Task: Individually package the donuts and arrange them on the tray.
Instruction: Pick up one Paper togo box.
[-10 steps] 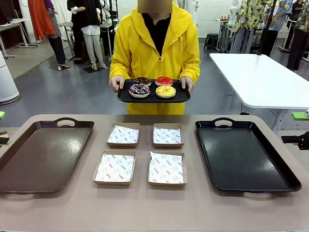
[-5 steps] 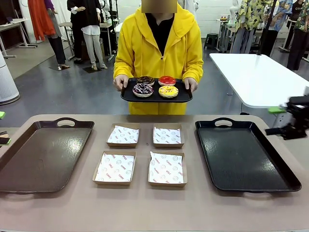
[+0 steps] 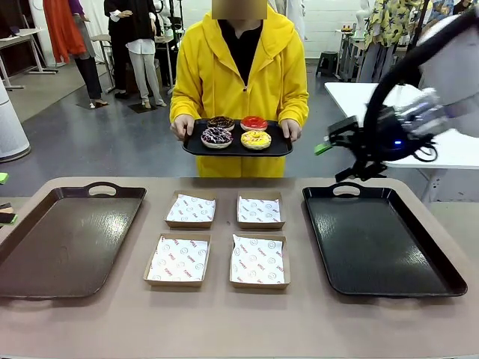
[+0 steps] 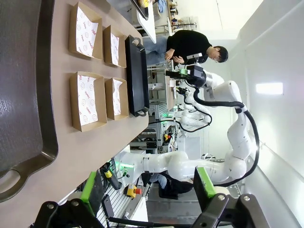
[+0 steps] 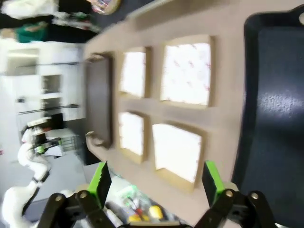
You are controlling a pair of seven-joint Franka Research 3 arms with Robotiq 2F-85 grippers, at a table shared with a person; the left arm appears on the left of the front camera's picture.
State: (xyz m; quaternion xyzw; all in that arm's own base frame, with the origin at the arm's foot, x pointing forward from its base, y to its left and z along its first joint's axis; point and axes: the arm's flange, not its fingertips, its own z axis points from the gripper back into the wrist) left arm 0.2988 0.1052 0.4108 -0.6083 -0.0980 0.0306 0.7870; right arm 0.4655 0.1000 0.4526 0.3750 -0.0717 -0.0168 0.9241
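Nearest, the left end effector (image 4: 148,187) gapes wide and empty. Four paper-lined boxes (image 3: 178,259) wait unfilled on the surface (image 3: 239,325). The right end effector (image 3: 333,161) has just swung in above the right tray (image 3: 374,239), jaws wide (presumably a first pick is coming). Farthest, the donuts (image 3: 236,132) sit on a person's small tray (image 3: 194,148), with the rear pair partly hidden.

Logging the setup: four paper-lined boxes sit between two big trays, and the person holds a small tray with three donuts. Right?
Not quite. The front view shows four donuts on the person's small tray, not three. The four paper-lined boxes do sit between the two big trays.
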